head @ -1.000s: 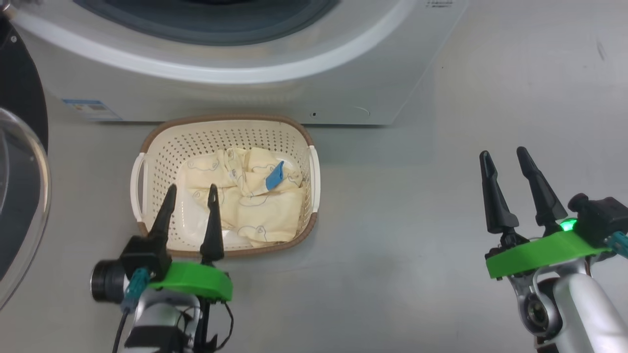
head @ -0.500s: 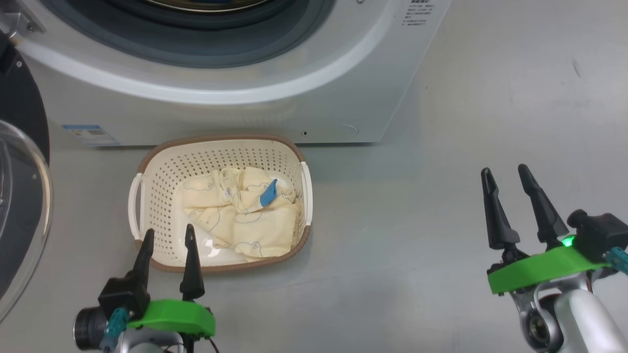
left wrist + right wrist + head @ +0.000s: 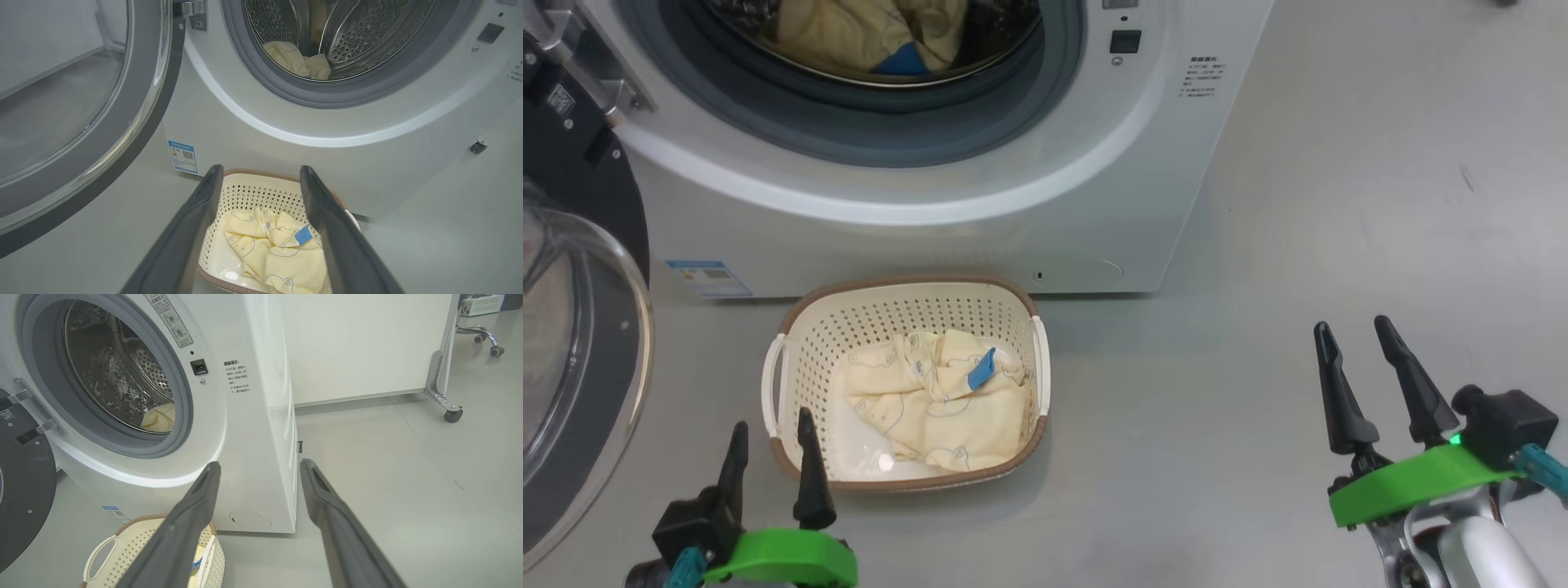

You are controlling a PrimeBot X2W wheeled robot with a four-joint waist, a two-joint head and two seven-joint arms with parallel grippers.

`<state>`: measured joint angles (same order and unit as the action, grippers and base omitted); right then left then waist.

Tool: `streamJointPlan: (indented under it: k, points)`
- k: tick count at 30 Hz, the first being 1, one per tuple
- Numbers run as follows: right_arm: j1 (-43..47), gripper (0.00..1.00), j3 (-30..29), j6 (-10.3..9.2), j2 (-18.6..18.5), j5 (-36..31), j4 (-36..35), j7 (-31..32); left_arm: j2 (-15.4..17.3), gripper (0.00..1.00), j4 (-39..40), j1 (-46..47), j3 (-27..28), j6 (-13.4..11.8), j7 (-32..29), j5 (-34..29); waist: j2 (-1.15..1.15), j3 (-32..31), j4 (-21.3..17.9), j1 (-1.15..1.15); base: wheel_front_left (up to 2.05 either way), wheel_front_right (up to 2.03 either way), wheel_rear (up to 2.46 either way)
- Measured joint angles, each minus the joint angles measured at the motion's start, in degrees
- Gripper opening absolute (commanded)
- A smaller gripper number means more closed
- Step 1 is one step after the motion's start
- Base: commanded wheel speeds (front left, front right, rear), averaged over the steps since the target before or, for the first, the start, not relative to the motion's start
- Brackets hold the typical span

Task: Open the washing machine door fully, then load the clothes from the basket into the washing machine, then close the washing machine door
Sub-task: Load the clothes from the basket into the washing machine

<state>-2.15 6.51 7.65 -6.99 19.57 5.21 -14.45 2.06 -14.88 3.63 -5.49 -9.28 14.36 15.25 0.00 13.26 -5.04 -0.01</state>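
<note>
Left gripper (image 3: 772,418) back, basket (image 3: 890,314) just ahead

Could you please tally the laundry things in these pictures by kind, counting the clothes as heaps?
White boxy front-loading washing machine: 1
Round glossy black door with clear glass window: 1
Cream perforated plastic basket: 1
Pale yellow fabric clothes heaps: 2, basket heap and drum heap
Total: 5

Plastic basket (image 3: 890,318), soft clothes (image 3: 931,404), seemingly steel drum (image 3: 359,36)
</note>
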Motion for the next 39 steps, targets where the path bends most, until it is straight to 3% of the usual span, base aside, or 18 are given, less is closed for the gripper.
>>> streamJointPlan:
  k: [16, 26, 39]
  points:
    - [3.7, 1.0, 0.5, 0.0, 0.0, -1.0, 1.2, 0.0, 0.0, 1.0, -2.3, -3.3, 3.4, 0.2, 0.0, 1.2, 0.0, -8.5, 0.9, 0.0, 0.0, 0.0, 0.0]
    - [4.2, 1.0, 1.9, 0.0, 0.1, -1.1, 1.6, 0.0, 0.0, 1.0, -3.5, -4.8, 3.8, 0.7, 0.0, 1.1, 0.0, -11.6, -0.5, 0.0, 0.0, 0.0, 0.0]
    - [4.5, 1.0, 1.9, 0.0, 0.3, -1.5, 1.2, 0.0, 0.0, 1.0, -3.6, -5.1, 3.7, 1.2, 0.0, 1.1, 0.0, -9.7, -0.8, 0.0, 0.0, 0.0, 0.0]
